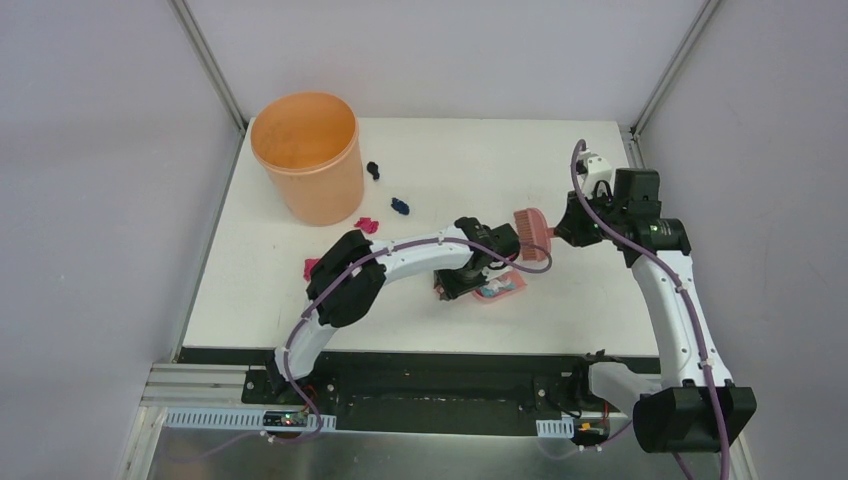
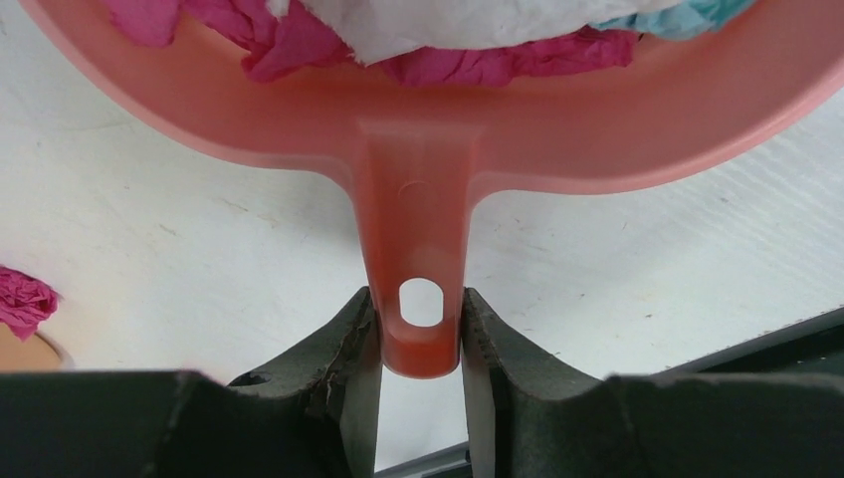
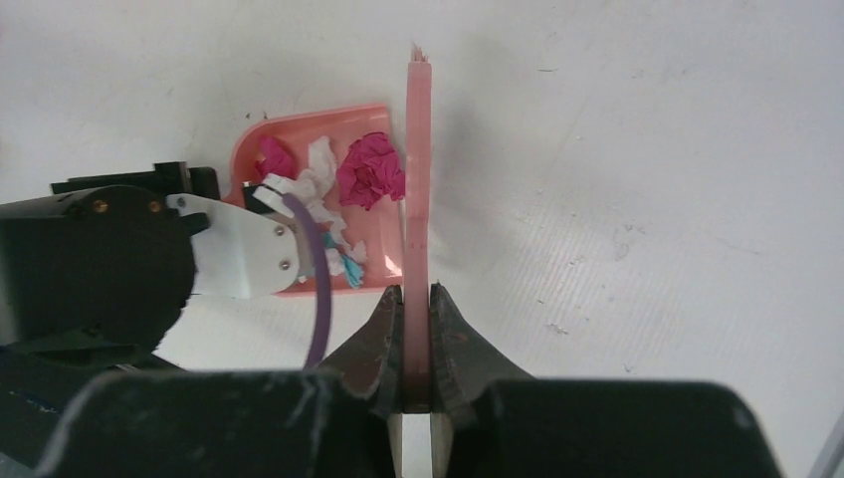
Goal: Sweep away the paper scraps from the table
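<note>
My left gripper (image 2: 421, 334) is pinching the flat handle of the pink dustpan (image 2: 428, 139), one finger pressed on each side beside the hanging hole. The pan's curved back wall spreads out right ahead of these fingers, low over the white table (image 2: 657, 249); whether it touches the top I cannot tell. Past that wall, inside the pan, lie some of the paper scraps (image 2: 498, 65): magenta wads, a white one over them and a bit of teal toward the right. Far off to the left of these fingers a lone magenta wad (image 2: 22, 301) lies on the table, well apart from the pan. My right gripper (image 3: 416, 344) is clamped on the thin pink handle of the brush (image 3: 418, 179), which runs straight out ahead of the fingers, edge-on, and this wrist view shows just the tips of the bristles at the far end. Just left of that handle sits the dustpan with magenta, white and teal paper in it, partly hidden by my left wrist. Seen from above, the brush head is just beyond my left gripper. Beyond my left arm a dark scrap (image 1: 373, 170), a dark blue scrap (image 1: 401, 207) and a magenta scrap (image 1: 368, 225) lie loose near an orange bucket (image 1: 308, 155).
</note>
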Controlling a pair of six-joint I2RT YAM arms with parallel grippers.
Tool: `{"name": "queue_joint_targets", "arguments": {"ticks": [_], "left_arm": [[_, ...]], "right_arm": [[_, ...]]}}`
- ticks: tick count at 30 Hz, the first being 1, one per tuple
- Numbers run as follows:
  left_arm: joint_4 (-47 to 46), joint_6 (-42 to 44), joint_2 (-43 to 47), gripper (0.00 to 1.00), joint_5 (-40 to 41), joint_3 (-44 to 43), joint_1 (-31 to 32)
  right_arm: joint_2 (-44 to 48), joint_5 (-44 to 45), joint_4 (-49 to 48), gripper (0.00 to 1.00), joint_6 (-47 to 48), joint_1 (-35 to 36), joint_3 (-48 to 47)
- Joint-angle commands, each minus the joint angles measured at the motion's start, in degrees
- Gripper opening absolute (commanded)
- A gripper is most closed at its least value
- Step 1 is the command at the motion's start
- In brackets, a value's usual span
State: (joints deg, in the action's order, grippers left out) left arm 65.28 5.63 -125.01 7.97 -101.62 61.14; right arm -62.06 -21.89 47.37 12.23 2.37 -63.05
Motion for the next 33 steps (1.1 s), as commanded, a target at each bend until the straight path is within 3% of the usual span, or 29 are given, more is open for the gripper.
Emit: {"name": "queue_joint_targets", "arguments": {"ticks": [1,6,7,14,18,27,33], "left_arm": [[-6.7,0.1,7.0,0.34,1.5,4.6,0.3],[-12.3,-0.9,10.6,0.64,3.3,10.4,0.2],[-13.1,-0.9,11.3,0.64,3.4,11.1,0.2],[-15.6,-1.3,16.4,0.64,2.4,14.7,0.2],[-20.6,-0.5,20.1,0.58,2.9,19.3,0.2],[-20.4,1.1,17.2,0.39,-0.5,19.0,0.1],[-19.1,1.4,15.3,0.39,-0.1,17.8,0.1]], "right_arm": [[-1.1,4.7,-0.6,0.00,1.2,-0.7,-2.6],[-1.7,3.7,-0.4,0.00,0.2,-1.7,-3.4],[-1.5,3.6,-0.5,0.00,-0.1,-2.0,-3.6],[-1.6,6.4,-1.0,0.00,0.2,-3.5,-3.8],[-2.3,4.8,-1.4,0.00,0.0,-3.9,-3.3],[-3.7,4.0,-2.0,0.00,-0.8,-4.0,-3.3],[-6.6,4.3,-2.9,0.00,-0.7,-4.0,-3.1]]}}
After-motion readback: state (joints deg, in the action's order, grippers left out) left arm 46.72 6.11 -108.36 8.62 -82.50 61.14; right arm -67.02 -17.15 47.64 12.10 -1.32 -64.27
